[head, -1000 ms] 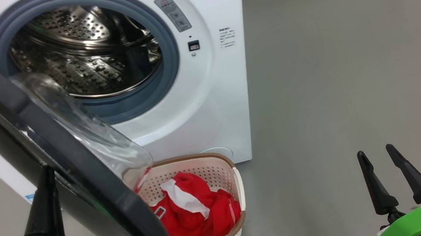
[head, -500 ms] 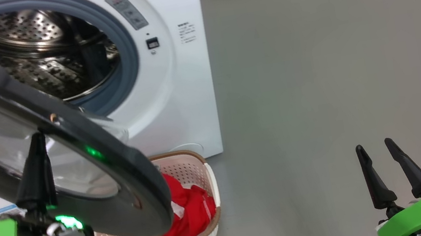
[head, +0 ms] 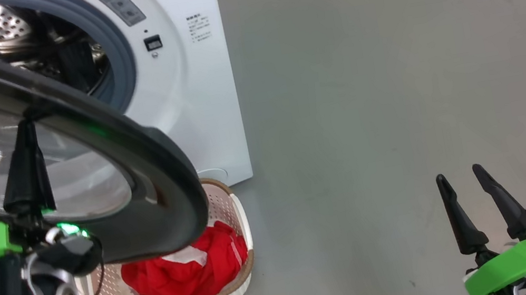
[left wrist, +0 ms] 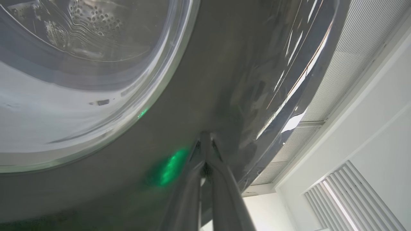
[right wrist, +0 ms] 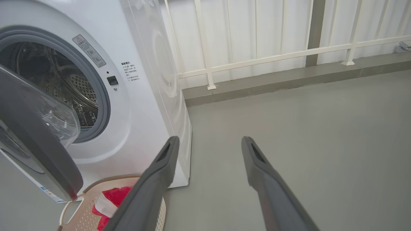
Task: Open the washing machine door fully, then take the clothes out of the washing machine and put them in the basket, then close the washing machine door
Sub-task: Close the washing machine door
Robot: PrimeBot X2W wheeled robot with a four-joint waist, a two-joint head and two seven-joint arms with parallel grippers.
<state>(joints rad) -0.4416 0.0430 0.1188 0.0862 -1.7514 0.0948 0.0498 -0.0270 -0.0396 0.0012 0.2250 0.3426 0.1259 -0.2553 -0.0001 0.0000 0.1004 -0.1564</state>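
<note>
The white washing machine (head: 191,100) stands at upper left, its steel drum (right wrist: 64,86) showing no clothes. The washing machine door (head: 152,155), black-rimmed with a glass bowl, hangs partly swung across the opening. My left gripper (head: 27,125) is shut, its tips pressed against the door's outer face (left wrist: 192,80), close to the rim in the left wrist view (left wrist: 205,136). Below the door sits the basket (head: 241,226) with the red and white clothes (head: 178,279) inside. My right gripper (head: 458,171) is open and holds nothing, far to the right over the floor.
Grey floor (head: 393,93) stretches to the right of the machine. In the right wrist view a white railing (right wrist: 257,57) on a low kerb runs behind the washing machine (right wrist: 141,106), and the basket (right wrist: 106,180) lies at the machine's foot.
The door has swung from edge-on towards the machine's opening, with my shut left gripper staying against its outer face. The head camera has turned, shifting the scene left. The right gripper keeps its pose.
</note>
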